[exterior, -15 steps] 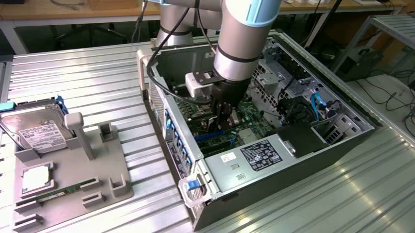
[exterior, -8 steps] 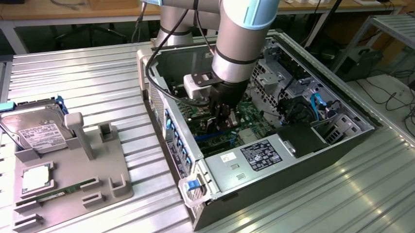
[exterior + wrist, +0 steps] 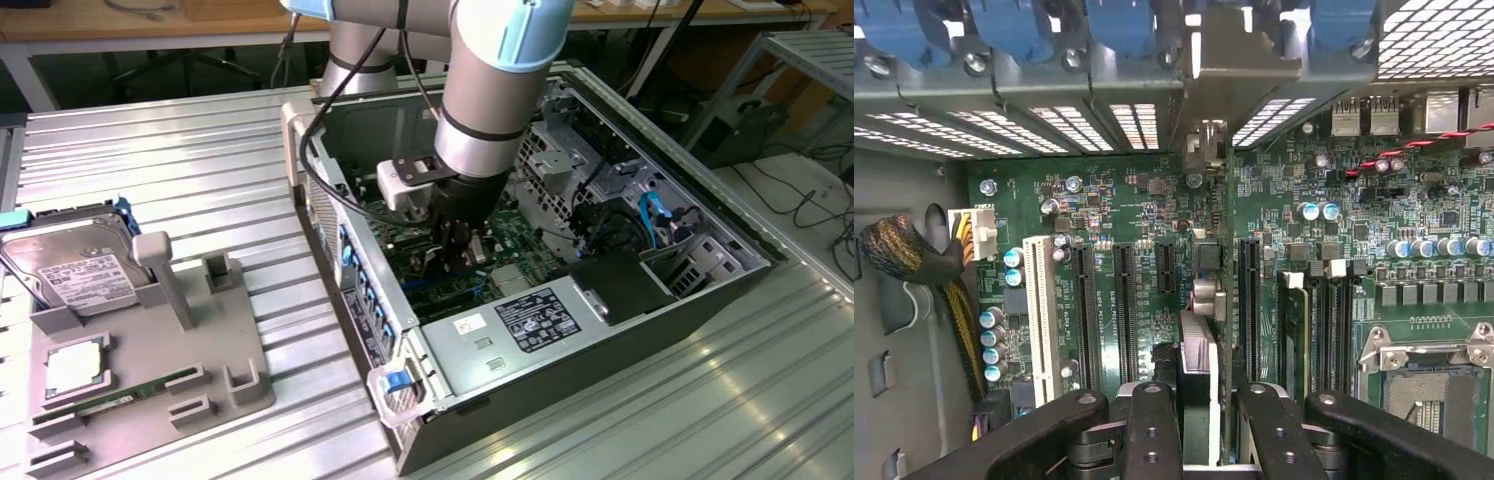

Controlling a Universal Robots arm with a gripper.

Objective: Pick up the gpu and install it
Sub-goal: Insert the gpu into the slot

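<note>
Card in hand, I'm down inside the open computer case (image 3: 694,270) now. My jaws (image 3: 1194,420) are narrowed on the gpu (image 3: 1197,345), which I see edge-on from the wrist view: a thin grey slab running straight out from between the black fingers (image 3: 1151,430), its far end carrying the metal bracket (image 3: 1206,140) toward the rear slot covers (image 3: 1139,120). In the exterior view the gripper (image 3: 457,245) hangs over the green motherboard (image 3: 514,262), deep in the case.

What matters here: the card's long axis lies parallel to the black expansion slots (image 3: 1124,300), and it sits between two of them, just beside the slot (image 3: 1250,295) nearer the RAM sockets. I judge it's lined up lengthwise, but I can't tell whether the edge connector is touching a slot yet. On the counter (image 3: 174,130), the grey parts tray (image 3: 200,340) keeps the hard drive (image 3: 80,265).
</note>
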